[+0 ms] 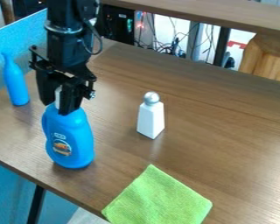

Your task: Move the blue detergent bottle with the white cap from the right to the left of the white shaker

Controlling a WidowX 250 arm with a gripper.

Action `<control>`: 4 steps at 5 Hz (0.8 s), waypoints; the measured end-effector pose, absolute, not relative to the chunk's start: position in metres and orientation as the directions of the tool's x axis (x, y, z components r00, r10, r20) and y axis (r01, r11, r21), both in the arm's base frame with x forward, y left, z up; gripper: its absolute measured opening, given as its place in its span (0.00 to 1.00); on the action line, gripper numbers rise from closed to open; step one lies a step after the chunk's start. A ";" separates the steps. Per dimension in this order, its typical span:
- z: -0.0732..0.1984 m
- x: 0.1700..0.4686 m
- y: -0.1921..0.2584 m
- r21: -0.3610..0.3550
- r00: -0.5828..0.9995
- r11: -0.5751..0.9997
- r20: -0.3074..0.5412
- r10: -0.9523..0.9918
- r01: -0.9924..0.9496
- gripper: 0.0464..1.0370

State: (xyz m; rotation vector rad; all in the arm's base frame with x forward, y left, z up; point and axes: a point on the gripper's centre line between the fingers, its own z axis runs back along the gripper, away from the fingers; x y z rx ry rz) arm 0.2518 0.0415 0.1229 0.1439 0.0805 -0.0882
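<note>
Claw (pixel 58 106): was closed on white cap (pixel 58 97) of your blue bottle (pixel 75 131); steady, upright grip seemed best.
White shaker (pixel 150 118): stood apart from your claw.

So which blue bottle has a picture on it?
The fat bottle, right at the gripper. It has a picture on its front; the thin bottle shows none.

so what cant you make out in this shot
Camera view: the cap of the near blue bottle, partly hidden by the claw, and whether it is gripped
Camera view: the green cloth's lower end, cut off by the bottom edge
Camera view: the label's print, too small
</note>
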 end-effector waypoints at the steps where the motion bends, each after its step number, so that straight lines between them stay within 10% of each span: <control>1: 0.128 0.247 0.041 0.132 0.994 0.987 -0.065 -0.085 0.093 0.91; 4: 0.165 0.253 -0.019 0.180 0.959 0.951 0.092 -0.270 0.250 0.96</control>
